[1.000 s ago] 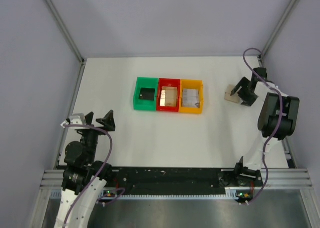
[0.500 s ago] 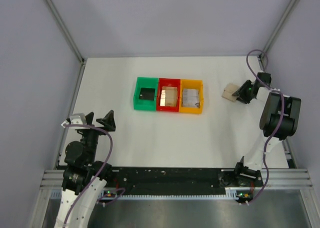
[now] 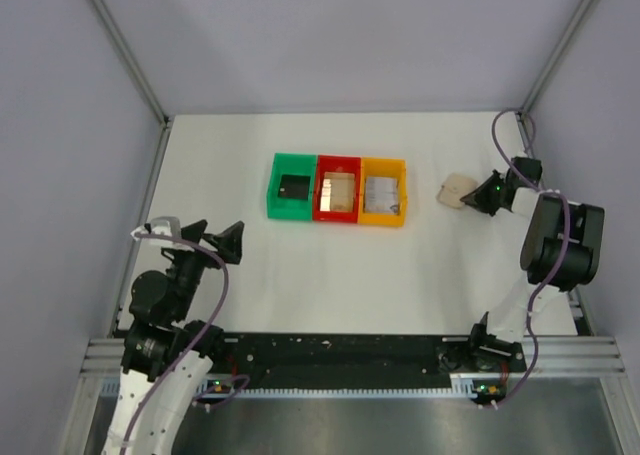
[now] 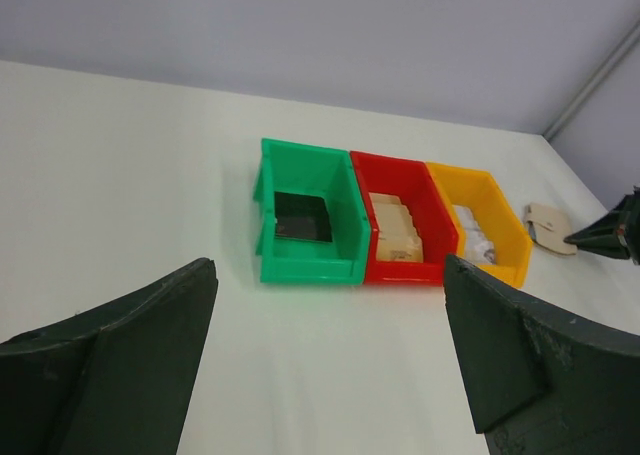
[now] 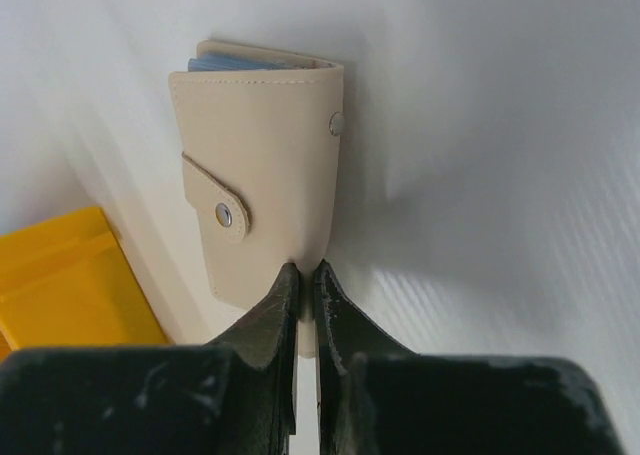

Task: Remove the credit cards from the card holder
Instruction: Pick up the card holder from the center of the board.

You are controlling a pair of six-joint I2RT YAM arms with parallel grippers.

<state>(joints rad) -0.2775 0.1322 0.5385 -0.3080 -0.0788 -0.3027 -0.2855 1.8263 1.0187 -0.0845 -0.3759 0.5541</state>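
Altogether, one card holder lies near three bins.

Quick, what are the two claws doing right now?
Left gripper: open, holding nothing.
Right gripper: shut, pinching the card holder by its near edge.

Black arms, purple cables; dark left gripper

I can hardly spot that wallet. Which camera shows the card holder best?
The right wrist view: the card holder appears close, closed, strap snapped, the right claw pinching its edge. The top view shows a tan patch right of the orange bin; the left wrist view, a sliver far right.
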